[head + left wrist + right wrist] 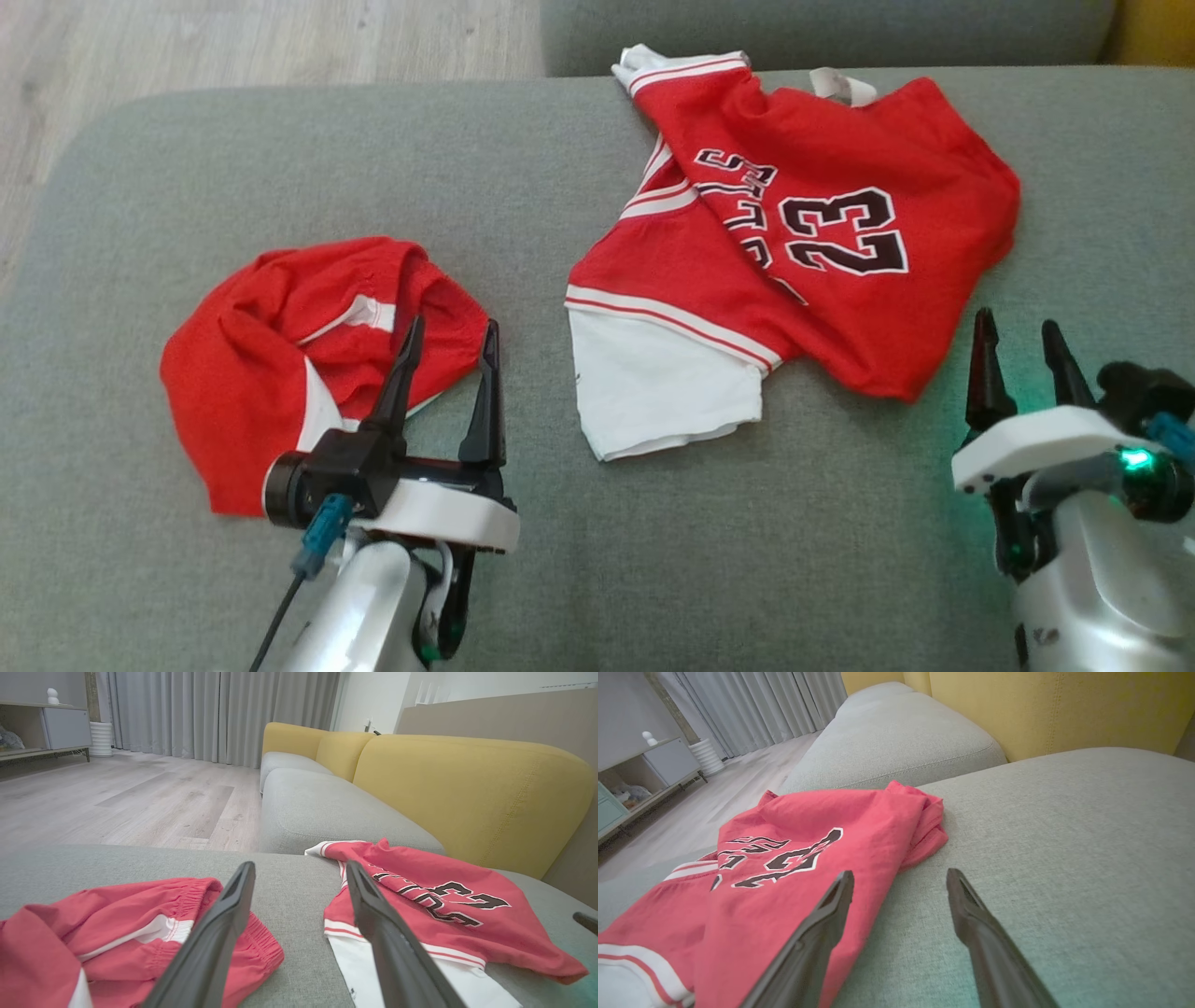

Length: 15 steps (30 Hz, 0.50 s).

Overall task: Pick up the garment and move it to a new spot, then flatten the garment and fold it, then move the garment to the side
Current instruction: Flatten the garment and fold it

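Little of the task looks done. Two red garments lie on the grey seat cushion (280,168), and neither is flat or neatly folded. The jersey (794,243) with the number 23 sprawls at about 1 o'clock from the middle of the head view. It is rumpled, with one side doubled over itself and a white panel sticking out at its 7 o'clock corner. The shorts (280,355) sit in a bunched heap at about 8 o'clock, well apart from the jersey. The task sentence does not say which of the two it means. The left gripper (454,327) hovers at 7 o'clock with its fingers spread and nothing between them, its tips over the near edge of the shorts. In the left wrist view the shorts lie at 8 o'clock and the jersey at 3 o'clock of that gripper (300,865). The right gripper (1016,319) stands at 4 o'clock, also spread and empty, just beside the jersey's near hem. Its own view shows one finger over the red cloth and the other over bare cushion (1064,835). By this layout the pick-up has probably not begun, so the lift to a new spot, the smoothing, the fold and the move aside all appear to lie ahead. Whether either piece has already been shifted cannot be told.
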Available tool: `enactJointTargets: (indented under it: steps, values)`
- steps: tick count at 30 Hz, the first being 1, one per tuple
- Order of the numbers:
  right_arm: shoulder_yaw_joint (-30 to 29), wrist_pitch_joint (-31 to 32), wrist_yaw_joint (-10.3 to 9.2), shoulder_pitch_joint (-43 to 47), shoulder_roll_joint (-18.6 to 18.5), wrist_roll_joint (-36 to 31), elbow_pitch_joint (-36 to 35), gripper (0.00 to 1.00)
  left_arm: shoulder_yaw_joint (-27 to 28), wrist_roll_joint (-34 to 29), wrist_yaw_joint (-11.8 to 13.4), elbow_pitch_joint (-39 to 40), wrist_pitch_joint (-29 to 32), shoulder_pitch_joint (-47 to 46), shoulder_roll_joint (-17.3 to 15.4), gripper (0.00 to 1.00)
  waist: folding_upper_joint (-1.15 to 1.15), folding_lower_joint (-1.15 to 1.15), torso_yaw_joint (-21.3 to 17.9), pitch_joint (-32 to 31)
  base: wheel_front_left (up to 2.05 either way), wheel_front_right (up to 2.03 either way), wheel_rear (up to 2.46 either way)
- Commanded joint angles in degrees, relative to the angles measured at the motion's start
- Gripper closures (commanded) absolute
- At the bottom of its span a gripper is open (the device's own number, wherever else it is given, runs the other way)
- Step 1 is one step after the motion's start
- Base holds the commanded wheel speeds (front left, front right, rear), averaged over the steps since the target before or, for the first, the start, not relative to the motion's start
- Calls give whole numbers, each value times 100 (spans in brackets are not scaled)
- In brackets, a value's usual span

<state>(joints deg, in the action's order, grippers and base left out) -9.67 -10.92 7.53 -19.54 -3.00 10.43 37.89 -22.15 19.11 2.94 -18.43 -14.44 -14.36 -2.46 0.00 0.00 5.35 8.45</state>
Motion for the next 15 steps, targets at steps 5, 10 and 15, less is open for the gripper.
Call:
enactJointTargets:
  steps: [5,10,15]
  values:
    - [129,176,-4,-327,11,171,-114,0,147,-41,-49,135,-56,-183,-42,0,0,0,157,120,0,0,0]
    - [74,256,-4,-497,12,194,236,0,157,-47,-50,131,-56,-215,-42,0,0,0,284,222,0,0,0]
    - [90,158,-4,-725,12,285,654,96,194,-61,-71,138,-56,-258,-42,0,0,0,351,316,0,0,0]
